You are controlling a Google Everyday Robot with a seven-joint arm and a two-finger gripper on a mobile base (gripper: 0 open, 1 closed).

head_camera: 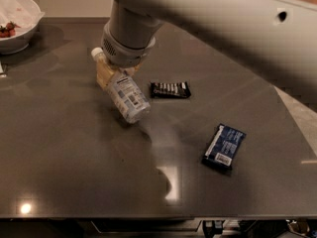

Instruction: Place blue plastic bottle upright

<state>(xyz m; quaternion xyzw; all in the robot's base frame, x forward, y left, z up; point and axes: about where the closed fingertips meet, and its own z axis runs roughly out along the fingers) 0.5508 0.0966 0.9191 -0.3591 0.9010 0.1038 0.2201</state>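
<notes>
The blue plastic bottle [127, 96] is clear with a white cap and a white and light-blue label. It hangs tilted above the dark table [74, 162], cap up to the far left, base down toward the near right. My gripper [112, 73] comes down from the arm over the left middle of the table and is shut on the bottle's upper part, near the cap. The wrist hides part of the neck.
A black snack bar [170, 89] lies just right of the bottle. A flat dark-blue packet [224, 146] lies at the near right. A white bowl [15, 26] with red food stands at the far left corner. The table's front edge runs along the bottom.
</notes>
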